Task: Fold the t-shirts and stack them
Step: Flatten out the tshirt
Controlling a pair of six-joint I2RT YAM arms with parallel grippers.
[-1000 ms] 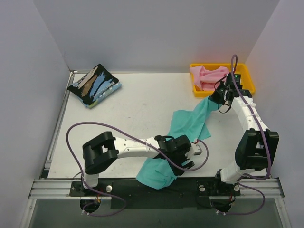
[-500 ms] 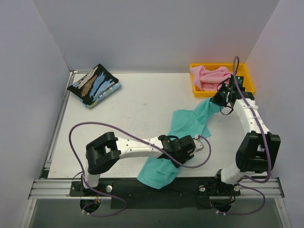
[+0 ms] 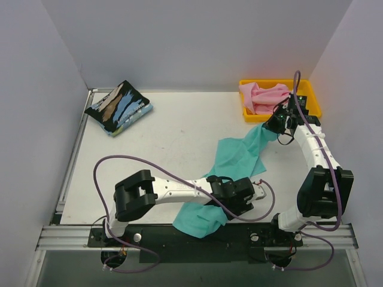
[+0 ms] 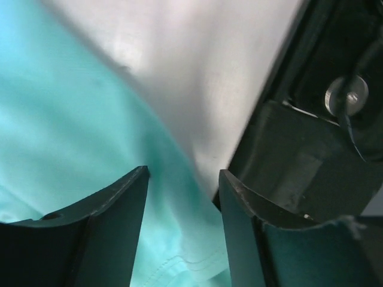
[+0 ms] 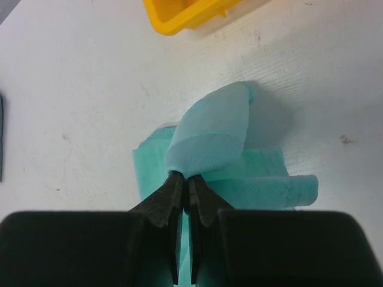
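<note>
The teal-green t-shirt (image 3: 239,154) lies crumpled in a long strip from the yellow tray toward the table's near edge. My right gripper (image 3: 277,126) is shut on its far corner (image 5: 209,128), lifting a fold of cloth well above the table; the jaws (image 5: 185,179) press together on it. My left gripper (image 3: 254,195) hovers low over the shirt's near right edge (image 4: 60,119) with its fingers (image 4: 114,206) apart and nothing pinched; a hem shows in the gap. The pink t-shirt (image 3: 261,95) is bunched in the tray. The black streaked t-shirt (image 3: 118,107) lies folded at the far left.
The yellow tray (image 3: 312,100) stands at the far right corner, its corner visible in the right wrist view (image 5: 185,15). The black front rail (image 4: 311,149) of the table lies right beside my left gripper. Grey walls close in three sides.
My left arm has slid slightly right along the teal shirt to its near right edge. The right gripper has stayed almost still, holding its corner.
</note>
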